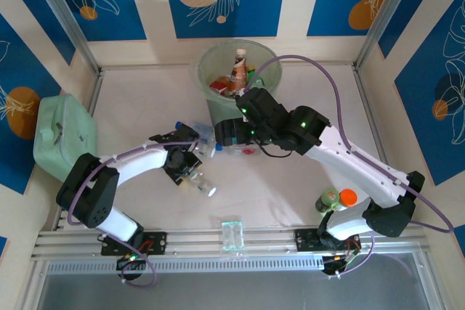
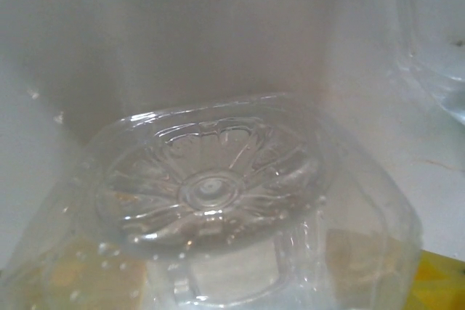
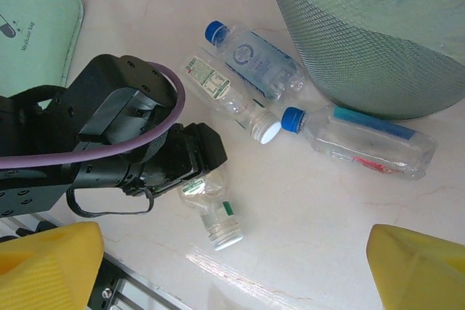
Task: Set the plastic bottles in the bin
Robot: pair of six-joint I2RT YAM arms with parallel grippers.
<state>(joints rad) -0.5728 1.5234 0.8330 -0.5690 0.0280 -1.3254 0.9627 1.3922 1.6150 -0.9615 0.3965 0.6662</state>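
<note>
My left gripper (image 1: 190, 168) (image 2: 240, 274) is shut on a clear bottle with a white cap (image 1: 203, 183), low over the table; the bottle's ribbed base (image 2: 211, 194) faces the left wrist camera. The right wrist view has this squeezed bottle (image 3: 212, 212) under the left arm's black head (image 3: 174, 157). My right gripper (image 1: 227, 136) (image 3: 232, 274) hangs open above the table, its yellow fingers (image 3: 51, 270) wide apart and nothing between them. Three more clear bottles lie by the bin's foot: one blue-capped (image 3: 258, 59), one white-capped (image 3: 229, 96), one with a blue label (image 3: 363, 139). The pale green bin (image 1: 218, 52) (image 3: 378, 41) holds several bottles.
A mint green lidded box (image 1: 62, 134) (image 3: 36, 19) lies at the left wall. Two stubby items, one with a green top and one with an orange top (image 1: 336, 200), stand beside the right arm's base. A small clear object (image 1: 232, 236) rests on the front rail. Walls close in the table's far and side edges.
</note>
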